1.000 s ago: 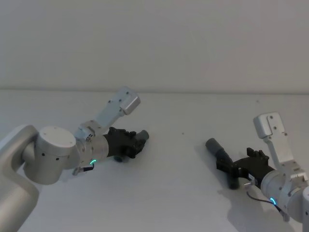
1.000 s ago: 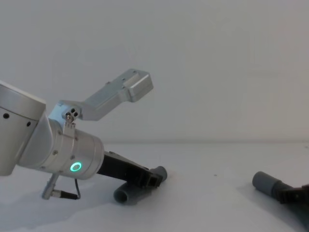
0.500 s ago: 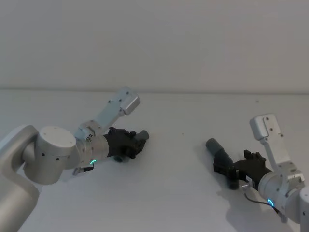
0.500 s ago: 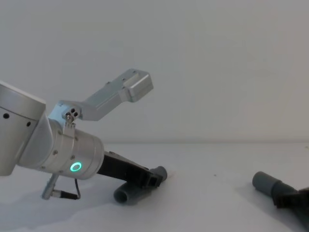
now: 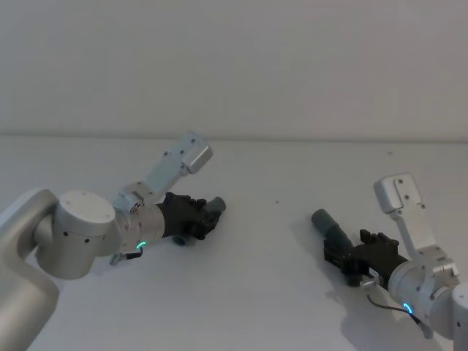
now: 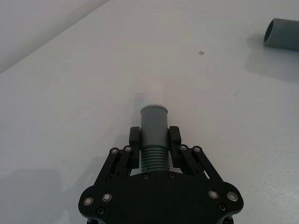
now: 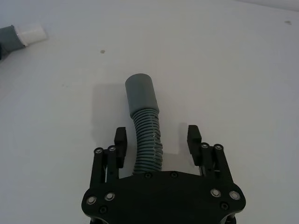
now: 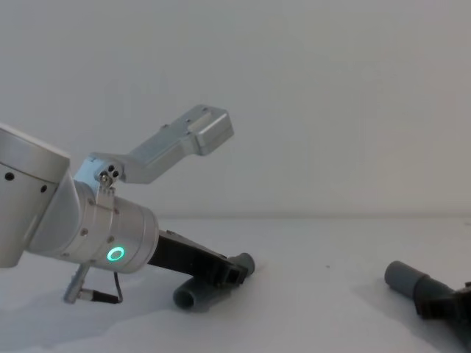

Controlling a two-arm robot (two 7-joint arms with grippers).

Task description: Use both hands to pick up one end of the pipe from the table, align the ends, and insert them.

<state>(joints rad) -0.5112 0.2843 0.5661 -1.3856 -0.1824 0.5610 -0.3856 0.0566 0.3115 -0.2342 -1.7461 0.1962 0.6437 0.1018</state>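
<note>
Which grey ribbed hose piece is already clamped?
The short curved dark grey ribbed hose, held by the shut left gripper; the right gripper stands open around the other hose.

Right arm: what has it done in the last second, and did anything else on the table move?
The right pincer has shifted a little toward the robot's left and lower, straddling the ribbed part of the longer hose piece with fingers open, not gripping it. The left pincer stays shut on the short hose piece; both pieces lie where they were.
</note>
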